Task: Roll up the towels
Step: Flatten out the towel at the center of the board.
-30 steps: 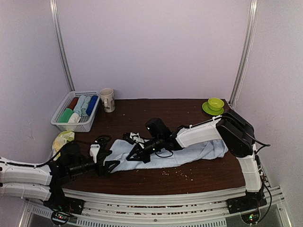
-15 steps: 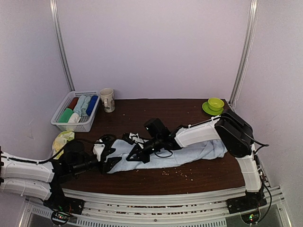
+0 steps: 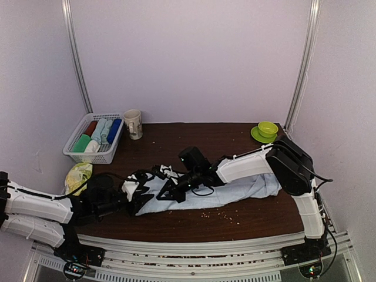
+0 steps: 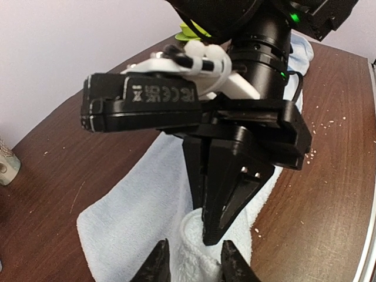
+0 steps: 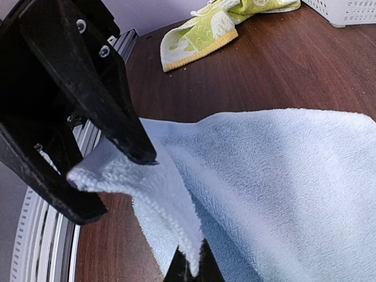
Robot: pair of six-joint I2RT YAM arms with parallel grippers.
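A long pale blue towel [image 3: 229, 191] lies flat across the table's middle. At its left end a fold stands up as a small raised ridge [image 4: 197, 247]. My right gripper [image 3: 167, 192] is shut on that ridge from above, its black jaws [image 4: 220, 226] pointing down in the left wrist view. My left gripper [image 4: 194, 270] has its fingertips [image 4: 157, 264] against both sides of the same ridge, just beside the right one. In the right wrist view the pinched towel edge [image 5: 147, 194] runs up from my right gripper [image 5: 191, 267]. A yellow-green towel [image 3: 78, 174] lies crumpled at the table's left edge.
At the back left stands a white slatted basket [image 3: 88, 154] with several rolled towels inside. A mug [image 3: 133, 124] is beside it. A green cup on a saucer [image 3: 267, 130] sits at the back right corner. Crumbs dot the dark wood near the front.
My left gripper has moved right to the towel's left end and its jaws have narrowed onto the raised fold. The right gripper has stayed shut in place.
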